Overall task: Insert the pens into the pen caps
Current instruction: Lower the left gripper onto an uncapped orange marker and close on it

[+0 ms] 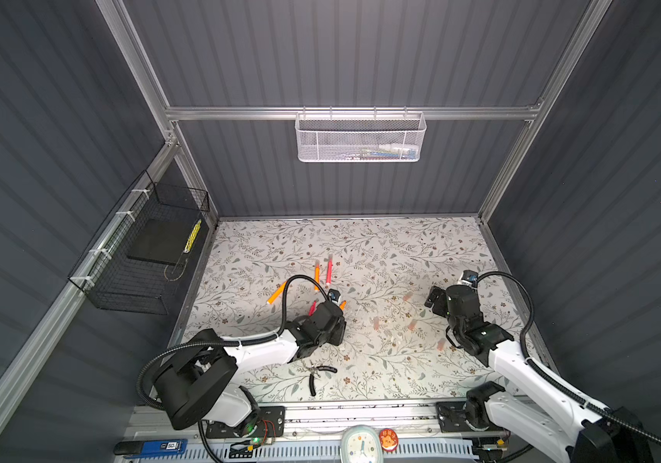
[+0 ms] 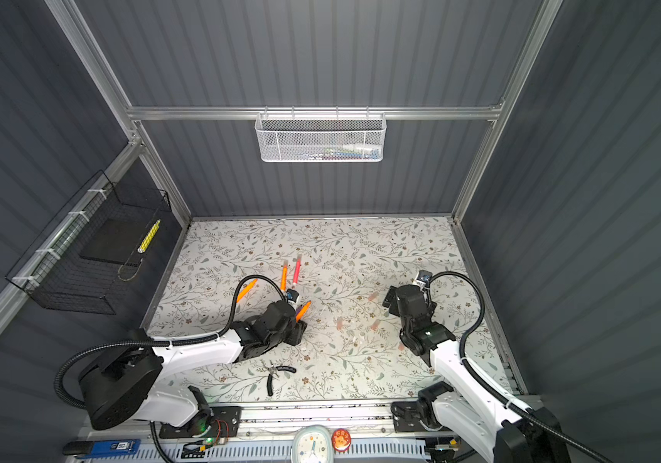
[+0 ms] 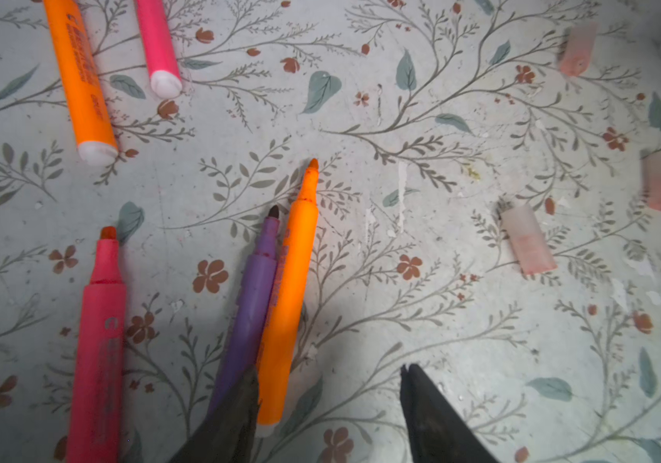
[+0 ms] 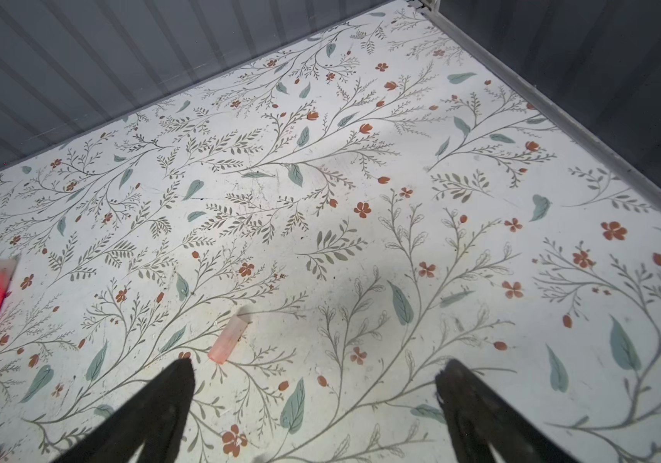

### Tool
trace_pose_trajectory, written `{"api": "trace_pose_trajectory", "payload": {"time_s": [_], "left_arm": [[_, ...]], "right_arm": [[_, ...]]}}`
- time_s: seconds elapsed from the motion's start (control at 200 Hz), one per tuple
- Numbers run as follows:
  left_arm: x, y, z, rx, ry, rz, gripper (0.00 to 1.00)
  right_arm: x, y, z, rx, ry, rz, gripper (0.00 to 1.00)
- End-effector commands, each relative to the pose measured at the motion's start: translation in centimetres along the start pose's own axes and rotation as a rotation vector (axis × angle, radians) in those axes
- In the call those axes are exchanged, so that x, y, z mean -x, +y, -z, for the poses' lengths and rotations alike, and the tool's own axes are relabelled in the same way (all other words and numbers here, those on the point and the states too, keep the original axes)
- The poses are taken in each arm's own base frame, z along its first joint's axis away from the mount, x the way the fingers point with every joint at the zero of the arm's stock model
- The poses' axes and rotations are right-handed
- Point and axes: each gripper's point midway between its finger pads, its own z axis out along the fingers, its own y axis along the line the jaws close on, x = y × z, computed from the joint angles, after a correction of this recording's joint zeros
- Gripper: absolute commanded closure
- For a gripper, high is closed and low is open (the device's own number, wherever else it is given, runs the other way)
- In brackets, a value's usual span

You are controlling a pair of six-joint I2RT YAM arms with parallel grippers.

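On the left of the floral surface (image 1: 361, 244), the left claw (image 3: 329, 371) hangs low over a cluster of uncapped pens (image 2: 303, 309), its jaws parted and clamped on nothing. One finger (image 3: 236, 417) overlaps the purple pen (image 3: 252, 304), and the orange pen (image 3: 289, 300) lying against it sits just inside that finger. A pink-red pen (image 3: 100, 340) lies nearby, apart from the pair. Farther back, the capped pink pen (image 1: 329, 271) and the capped orange pen (image 1: 316, 274) appear finished already. Across the middle, loose pale-pink pen caps (image 1: 377, 322) are scattered, well apart from the pens. On the right, the right claw (image 4: 317, 362) hovers with jaws spread wide and empty, the nearest cap (image 4: 228, 338) just beside a fingertip. The step in hand looks to be picking up a pen and a cap. The left claw would do best to close on the orange barrel alone, mid-length and with the tip left free, without dragging its purple neighbour. The right claw should take its cap near the closed end, mouth facing the pen.
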Motion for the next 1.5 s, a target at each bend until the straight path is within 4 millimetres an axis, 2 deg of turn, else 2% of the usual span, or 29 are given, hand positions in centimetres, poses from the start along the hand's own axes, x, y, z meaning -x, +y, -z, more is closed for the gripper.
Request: {"api": "trace_pose_trajectory", "payload": {"time_s": [0.0, 0.205, 0.475, 0.92, 1.246, 1.496], "left_arm": [[0.0, 0.3, -0.6, 0.043, 0.016, -0.023, 0.41], [-0.4, -0.2, -1.4, 0.034, 0.051, -0.037, 0.42], [-0.7, -0.9, -2.1, 0.005, 0.081, -0.051, 0.5], [-1.1, -0.8, -2.7, 0.016, 0.101, -0.063, 0.62], [-1.5, -0.3, -3.4, 0.06, 0.138, -0.073, 0.65], [-1.7, -0.1, -3.5, 0.071, 0.152, -0.08, 0.82]], "right_arm": [[0.4, 0.4, 0.1, 0.007, -0.008, 0.012, 0.03], [0.4, 0.5, 0.0, 0.004, -0.004, 0.016, 0.03], [0.4, 0.6, -0.1, 0.001, -0.002, 0.02, 0.03], [0.3, 0.8, -0.1, -0.003, 0.002, 0.036, 0.04], [0.2, 1.0, -0.1, -0.005, 0.001, 0.048, 0.04], [0.2, 1.2, -0.1, -0.009, 0.001, 0.054, 0.04]]}}
